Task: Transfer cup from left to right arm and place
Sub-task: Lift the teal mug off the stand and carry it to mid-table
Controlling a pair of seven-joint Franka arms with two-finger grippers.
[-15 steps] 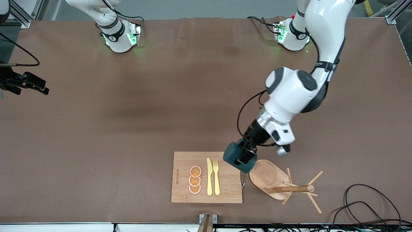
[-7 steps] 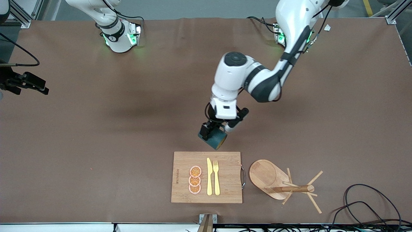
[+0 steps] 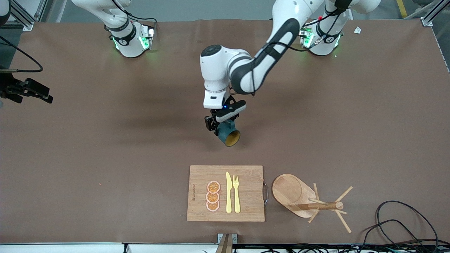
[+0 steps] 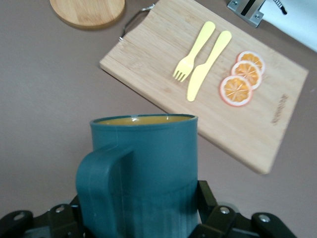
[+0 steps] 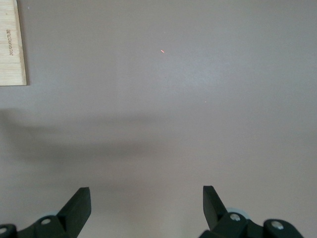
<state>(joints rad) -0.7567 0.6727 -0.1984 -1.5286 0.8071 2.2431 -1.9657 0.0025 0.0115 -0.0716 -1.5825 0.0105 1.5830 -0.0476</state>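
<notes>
The cup (image 3: 228, 135) is a dark teal mug with a yellow-orange inside. It is held in the air over the bare middle of the table, tilted so its mouth faces the front camera. My left gripper (image 3: 221, 125) is shut on its lower body. In the left wrist view the cup (image 4: 148, 158) fills the space between the gripper's fingers (image 4: 141, 215), with its handle facing the camera. My right gripper (image 3: 47, 96) waits open and empty at the right arm's end of the table. In the right wrist view it (image 5: 146, 198) has only bare table under it.
A bamboo cutting board (image 3: 198, 207) lies near the front edge with three orange slices (image 3: 213, 196), a yellow knife (image 3: 229, 193) and a yellow fork (image 3: 236, 193). A wooden mug tree (image 3: 291, 191) stands upright beside it. Black cables (image 3: 404, 218) lie at the front corner.
My left gripper has carried the cup from over the cutting board's handle edge to over the table's middle. The cup's mouth has turned toward the front camera. The right gripper has not moved.
</notes>
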